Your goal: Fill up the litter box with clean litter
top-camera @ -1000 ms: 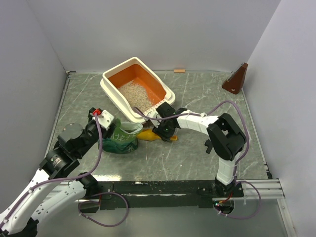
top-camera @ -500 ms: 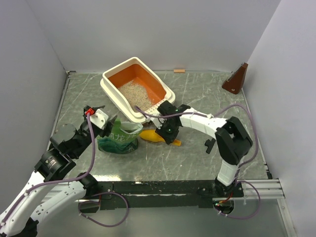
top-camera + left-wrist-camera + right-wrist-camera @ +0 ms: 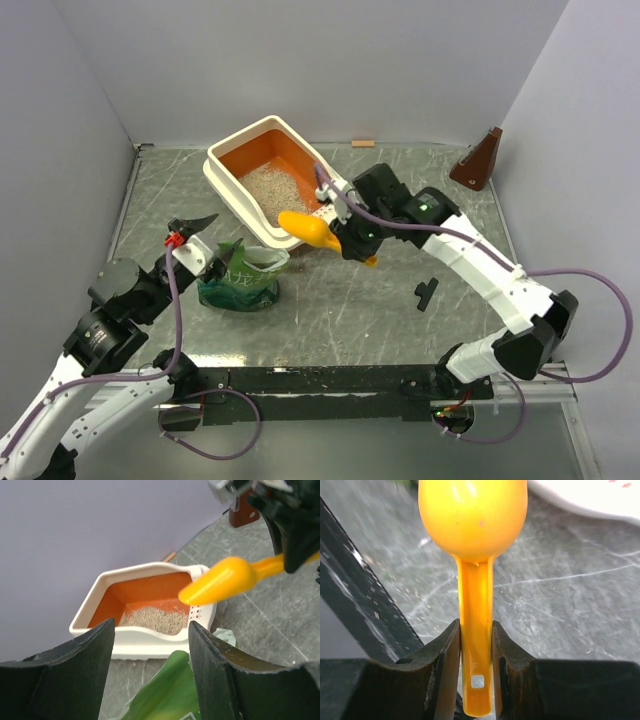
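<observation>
While the right gripper [image 3: 476,645] pinches the flat handle of the yellow-orange scoop [image 3: 472,520] between both fingers, the scoop is held off the table [image 3: 380,320], bowl pointing away from the wrist. Rounded back of the bowl faces the wrist camera; contents can't be told. From above, the right gripper [image 3: 352,242] sits just beside the litter box's slotted short end, scoop [image 3: 305,228] bowl overlapping the near rim in that view.

Left gripper [image 3: 212,243]: jaws spread wide, nothing between them, hovering over the crinkled green bag [image 3: 243,282]. Its wrist view looks past the two dark fingers [image 3: 75,670] at the bag [image 3: 165,690] top just below, box beyond.

Litter box [image 3: 225,185] sits angled at the far middle of the table, cream rim, orange inner walls. Clean litter [image 3: 272,190] is a pale grainy patch on the box floor toward the slotted end; far end shows bare orange. Same in the left wrist view: litter [image 3: 157,619] low inside the box [image 3: 145,569], scoop [image 3: 220,582] in the air in front of it.

Bag stands just beside the box's near corner; contact unclear. Brown wedge-shaped object [image 3: 478,160] far right. Small black piece [image 3: 427,292] lies on the table near the right arm.
</observation>
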Motion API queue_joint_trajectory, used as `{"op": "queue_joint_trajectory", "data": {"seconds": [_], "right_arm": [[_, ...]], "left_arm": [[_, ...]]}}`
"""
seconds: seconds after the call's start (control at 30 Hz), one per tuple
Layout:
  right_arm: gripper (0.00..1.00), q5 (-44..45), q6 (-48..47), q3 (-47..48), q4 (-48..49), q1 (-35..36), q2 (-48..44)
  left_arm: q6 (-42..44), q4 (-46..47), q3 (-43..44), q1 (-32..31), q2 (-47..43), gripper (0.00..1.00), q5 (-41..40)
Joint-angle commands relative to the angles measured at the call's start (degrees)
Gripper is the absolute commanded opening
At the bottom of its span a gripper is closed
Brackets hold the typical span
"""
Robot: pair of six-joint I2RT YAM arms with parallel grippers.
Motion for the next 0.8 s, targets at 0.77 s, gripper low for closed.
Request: {"op": "queue_joint_trajectory", "data": {"seconds": [0.77], "right_arm": [[0.0,-42.88,7.91,5.6,-6.28,0.78,-14.15]], "left_arm": [[11.79,11.41,-5.3,-0.24,-6.95,0.7,31.25]]}}
